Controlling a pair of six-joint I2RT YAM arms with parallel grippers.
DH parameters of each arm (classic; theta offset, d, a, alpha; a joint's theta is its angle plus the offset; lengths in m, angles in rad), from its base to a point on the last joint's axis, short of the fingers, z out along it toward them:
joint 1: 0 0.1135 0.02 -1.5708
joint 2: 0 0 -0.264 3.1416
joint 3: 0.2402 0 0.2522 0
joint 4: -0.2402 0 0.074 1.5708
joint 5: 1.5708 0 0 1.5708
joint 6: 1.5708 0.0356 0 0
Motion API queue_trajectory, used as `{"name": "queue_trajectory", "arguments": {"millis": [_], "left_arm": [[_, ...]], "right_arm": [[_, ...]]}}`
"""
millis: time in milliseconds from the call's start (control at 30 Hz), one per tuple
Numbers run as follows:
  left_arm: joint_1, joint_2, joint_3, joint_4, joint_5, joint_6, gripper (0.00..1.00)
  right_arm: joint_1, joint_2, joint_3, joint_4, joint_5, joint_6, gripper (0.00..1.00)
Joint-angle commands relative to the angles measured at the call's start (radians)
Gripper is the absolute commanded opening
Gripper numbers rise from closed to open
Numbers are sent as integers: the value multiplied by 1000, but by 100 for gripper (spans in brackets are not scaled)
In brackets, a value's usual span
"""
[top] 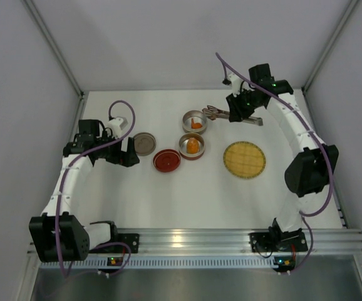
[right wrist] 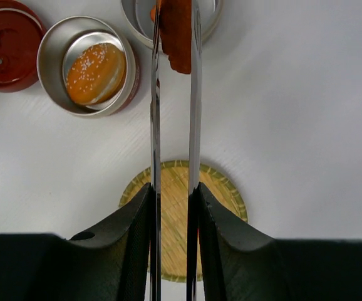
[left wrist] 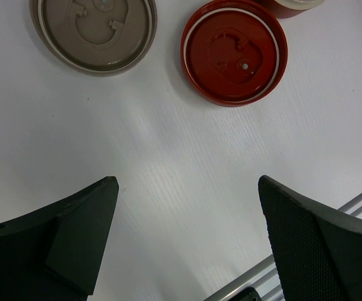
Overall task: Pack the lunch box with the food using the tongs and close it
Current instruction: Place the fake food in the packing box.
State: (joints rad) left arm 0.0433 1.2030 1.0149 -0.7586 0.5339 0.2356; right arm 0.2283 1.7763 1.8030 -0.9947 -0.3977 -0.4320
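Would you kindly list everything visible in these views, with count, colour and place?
tins: 2, silver, mid-table; nearer tin, farther tin behind it.
tongs: 1, silver, in the right gripper.
food: 3 clear; orange sesame bun in the nearer tin, red-orange piece pinched in the tongs over the farther tin, orange piece inside the farther tin.
lids: 2, grey-brown lid and red lid, left of the tins.
woven plate: 1, yellow, right of the tins.
table: 1, white.
left gripper: 1, black, open, near the lids.
right gripper: 1, black, shut on the tongs.

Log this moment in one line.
right gripper: shut on tongs | tongs: pinching food over far tin | left gripper: open, empty | near tin: bun inside
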Motion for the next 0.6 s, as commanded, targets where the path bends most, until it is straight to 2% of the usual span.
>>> {"name": "queue_trajectory", "arguments": {"millis": [0, 167, 567], "left_arm": [[0, 6, -12, 48, 6, 7, 98], [0, 27, -13, 61, 11, 2, 98], [-2, 64, -15, 84, 20, -4, 98]], "right_arm": [[46, 90, 152, 31, 19, 52, 25], [78, 189, 258, 28, 37, 58, 25], [115, 291, 274, 68, 57, 56, 27]]}}
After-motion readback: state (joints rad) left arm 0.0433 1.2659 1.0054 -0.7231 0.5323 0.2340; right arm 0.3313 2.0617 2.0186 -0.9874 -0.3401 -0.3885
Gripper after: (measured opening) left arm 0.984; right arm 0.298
